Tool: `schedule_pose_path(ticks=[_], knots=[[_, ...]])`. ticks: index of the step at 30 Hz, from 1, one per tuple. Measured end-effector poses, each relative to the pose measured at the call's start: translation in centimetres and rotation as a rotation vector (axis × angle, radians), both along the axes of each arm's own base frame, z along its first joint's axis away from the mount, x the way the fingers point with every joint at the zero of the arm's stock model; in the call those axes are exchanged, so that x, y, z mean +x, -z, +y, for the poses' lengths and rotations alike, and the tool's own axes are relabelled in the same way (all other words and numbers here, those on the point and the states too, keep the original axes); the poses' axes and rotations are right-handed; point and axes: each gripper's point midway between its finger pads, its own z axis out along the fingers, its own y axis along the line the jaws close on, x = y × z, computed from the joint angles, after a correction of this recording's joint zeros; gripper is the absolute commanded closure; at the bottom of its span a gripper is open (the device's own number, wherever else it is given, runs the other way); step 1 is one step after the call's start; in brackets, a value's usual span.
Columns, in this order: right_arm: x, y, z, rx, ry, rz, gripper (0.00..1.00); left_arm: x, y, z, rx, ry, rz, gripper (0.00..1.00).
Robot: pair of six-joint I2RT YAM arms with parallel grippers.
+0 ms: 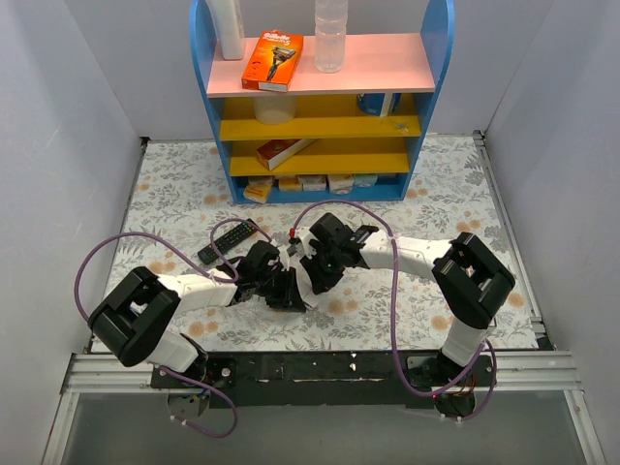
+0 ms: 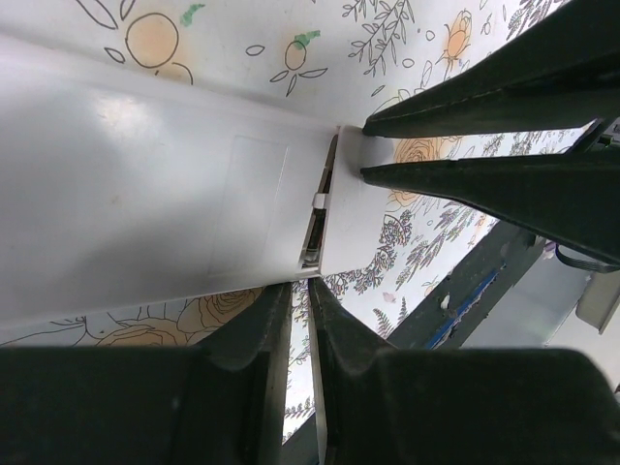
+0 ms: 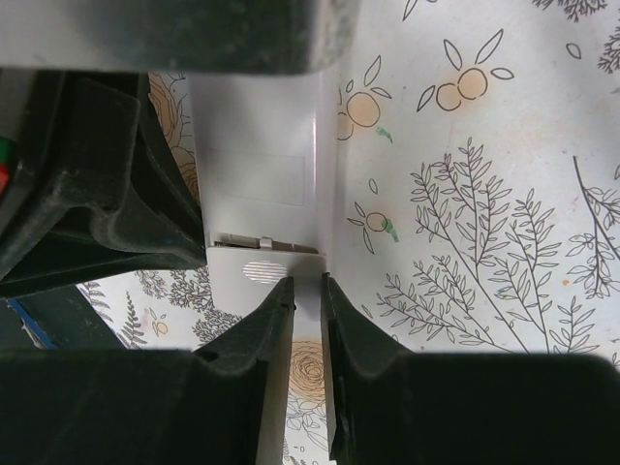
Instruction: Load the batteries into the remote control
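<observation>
Robot lab cell: white walls (image 1: 58, 126), aluminium frame (image 1: 116, 373), shelf (image 1: 387, 63).

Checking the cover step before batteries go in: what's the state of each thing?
remote control: back up, held by both grippers.
battery cover: slid partly off, gap showing.
left gripper: shut on remote control.
right gripper: shut on battery cover.
black remote: lying flat on table.
bottle: upright on top shelf.

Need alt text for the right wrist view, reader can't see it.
The right gripper pinches the end of the white remote control's battery cover, slid slightly open so a dark gap shows. The left gripper's black fingers hold the remote from the left, over a floral tablecloth.
</observation>
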Motion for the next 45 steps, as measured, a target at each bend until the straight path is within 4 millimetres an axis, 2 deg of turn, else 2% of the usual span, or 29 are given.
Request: schedule_pose_path(ticks=[10, 18, 21, 27, 32, 40, 45], knots=[[0.1, 0.0, -0.1, -0.005, 0.005, -0.005, 0.78, 0.0, -0.2, 0.1, 0.0, -0.001, -0.019, 0.8], [0.2, 0.1, -0.1, -0.01, 0.014, -0.005, 0.78, -0.3, -0.6, 1.0, 0.016, -0.01, -0.054, 0.7], [0.2, 0.1, -0.2, -0.011, 0.019, -0.004, 0.78, -0.4, -0.8, 1.3, 0.022, -0.012, -0.066, 0.69], [0.1, 0.0, -0.1, -0.01, 0.024, -0.001, 0.75, -0.4, -0.7, 1.6, 0.037, -0.015, -0.069, 0.76], [0.0, -0.3, 0.0, 0.002, 0.02, 0.004, 0.7, -0.4, -0.3, 1.8, 0.05, -0.021, -0.063, 0.77], [0.0, -1.6, 0.3, 0.036, 0.016, -0.011, 0.69, -0.4, -0.3, 1.7, 0.049, -0.024, -0.061, 0.77], [0.4, -1.7, 0.1, 0.029, 0.035, -0.023, 0.7, -0.2, -0.2, 1.6, 0.047, -0.031, -0.054, 0.81]])
